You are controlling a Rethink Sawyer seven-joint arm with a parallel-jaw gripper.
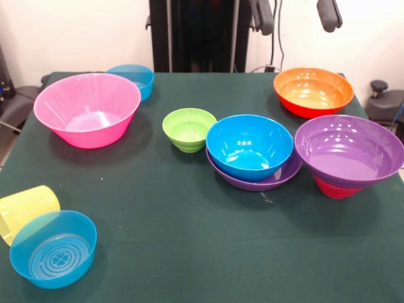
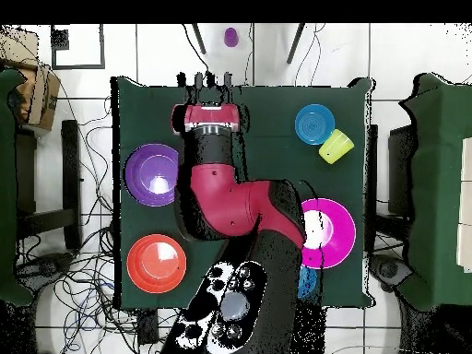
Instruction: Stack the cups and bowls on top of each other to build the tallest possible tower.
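a: dark green cloth is covering the table (image 1: 189,252), and in the front view the gripper (image 1: 295,14) is hanging high with its two fingers spread wide, gripping nothing.

b: what is sitting closest to it?

a: the two stacks of bowls, with the orange bowl (image 1: 312,91) far behind. in one, the purple bowl (image 1: 349,151) is resting on a red bowl (image 1: 334,188). off to the side, the blue bowl (image 1: 249,146) is nesting in a second purple bowl (image 1: 252,181), with the green bowl (image 1: 189,129) just beside them. the pink bowl (image 1: 87,109) is lying well apart.

b: and the yellow cup (image 1: 25,211)?

a: lying on its side, touching a translucent blue bowl (image 1: 53,248) that is sitting flat.

b: from overhead?

a: the gripper (image 2: 212,83) is hovering near the table's edge, again showing nothing between its fingers. the arm (image 2: 230,198) is hiding the middle bowls. the yellow cup (image 2: 336,146) is lying out to one side of the gripper.

b: how am i judging the handling?

a: i'm guessing thin, light, glossy plastic, stiff but slippery. pinching a rim wall is looking safest; the tipped cup is likely wanting to roll.
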